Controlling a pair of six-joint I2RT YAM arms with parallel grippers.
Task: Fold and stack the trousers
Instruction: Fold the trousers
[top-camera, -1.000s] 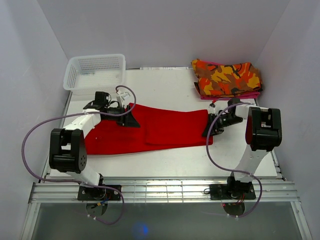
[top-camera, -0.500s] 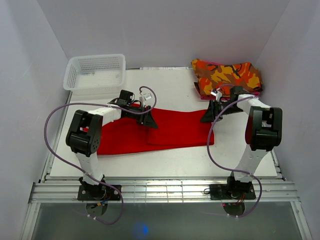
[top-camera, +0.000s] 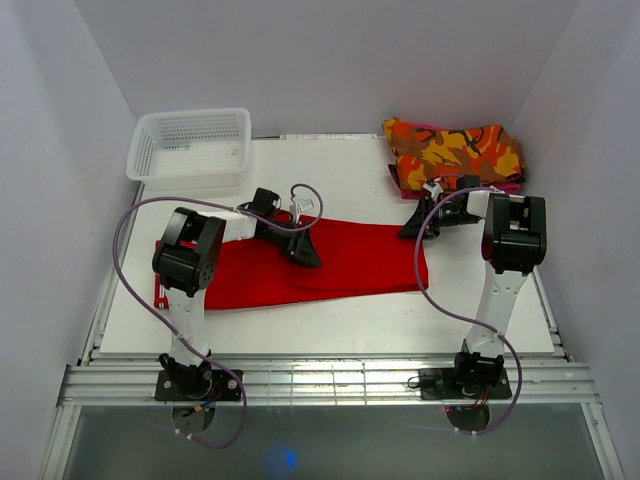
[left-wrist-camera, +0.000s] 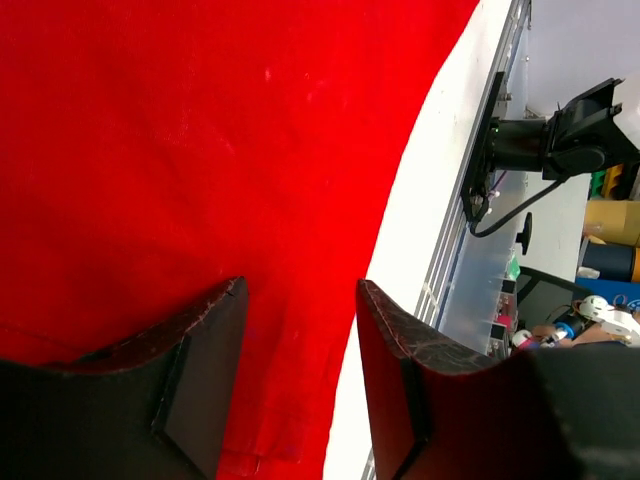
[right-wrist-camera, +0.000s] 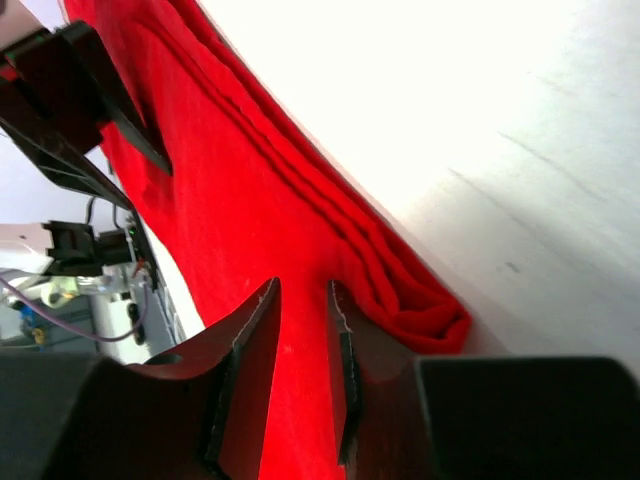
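Note:
The red trousers (top-camera: 355, 258) lie flat across the middle of the table, folded lengthwise, with layered edges. My left gripper (top-camera: 306, 250) hovers over their middle, open and empty; in the left wrist view (left-wrist-camera: 300, 290) red cloth (left-wrist-camera: 200, 140) shows below the spread fingers. My right gripper (top-camera: 409, 229) is at the trousers' far right corner. In the right wrist view (right-wrist-camera: 303, 290) its fingers stand a narrow gap apart, low over the cloth (right-wrist-camera: 240, 200), beside the bunched corner (right-wrist-camera: 420, 315). Nothing is clamped between them.
A white mesh basket (top-camera: 190, 146) stands at the back left. A folded orange-red-yellow camouflage garment (top-camera: 452, 155) lies at the back right, just behind the right gripper. The table's near edge (top-camera: 330, 345) lies in front of the trousers.
My left gripper has moved right along the trousers, from their left part to the middle. My right gripper has moved from the near right end to the far right corner.

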